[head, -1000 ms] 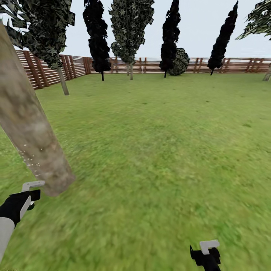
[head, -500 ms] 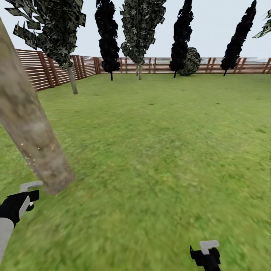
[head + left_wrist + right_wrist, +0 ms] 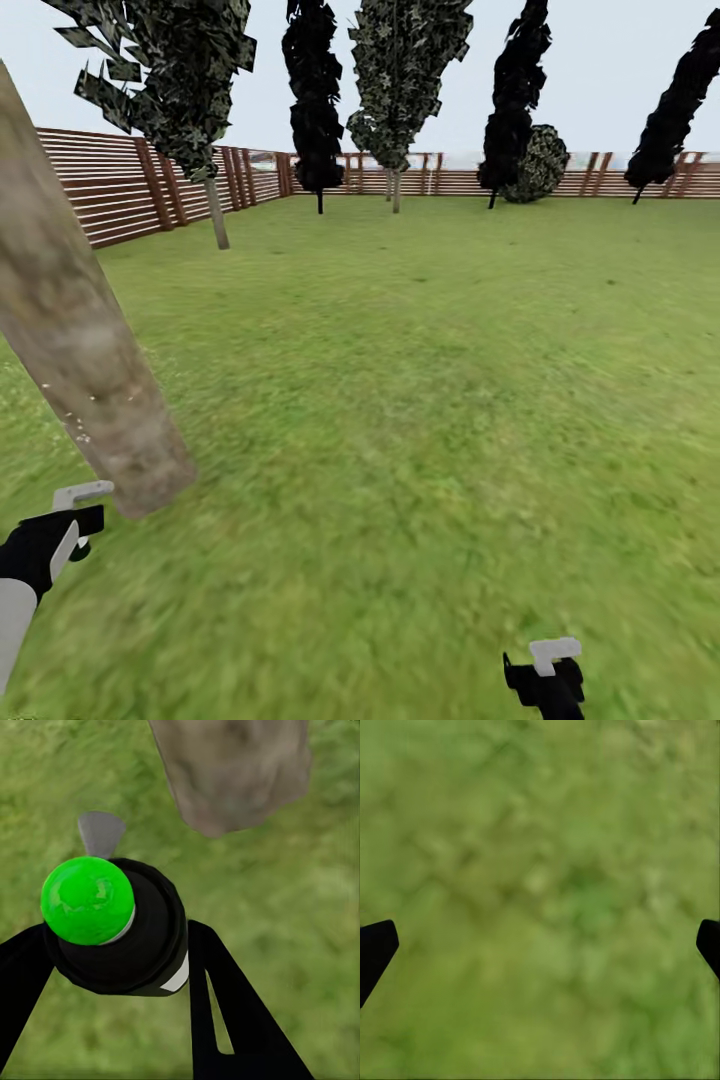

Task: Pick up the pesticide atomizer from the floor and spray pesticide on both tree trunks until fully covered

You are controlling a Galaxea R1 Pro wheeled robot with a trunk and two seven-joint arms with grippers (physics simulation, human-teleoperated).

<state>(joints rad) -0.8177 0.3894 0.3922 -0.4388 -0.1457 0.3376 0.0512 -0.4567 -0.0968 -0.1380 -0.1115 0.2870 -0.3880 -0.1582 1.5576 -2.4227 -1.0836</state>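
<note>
The pesticide atomizer (image 3: pixel 120 937) sits between the two dark fingers of the left tool (image 3: pixel 120 967), which is clamped on its black body. In the left wrist view its cap reads bright green, not red, a white label edge shows on its side, and a small grey nozzle tab points forward off the rim.

Ahead and to the right of that nozzle stands the tree trunk (image 3: pixel 232 772), its base meeting the grass just beyond the bottle. In the head view the same tree trunk (image 3: pixel 75 330) rises as a thick, mottled grey-beige column leaning up and away to the left, with the left tool (image 3: pixel 80 510) just beside its foot, close but apart from the bark. A few white specks of pesticide (image 3: pixel 80 425) lie on the lower bark; the upper length shows none that can be made out.

Judgement: the left arm is the working arm, and coverage depends on raising the nozzle's aim along the trunk's long axis.

The right tool (image 3: pixel 548 668) hangs low over the floor (image 3: pixel 420 420), well apart from the trunk. Its fingers (image 3: pixel 375 949) stand spread wide with nothing between them but grass.
</note>
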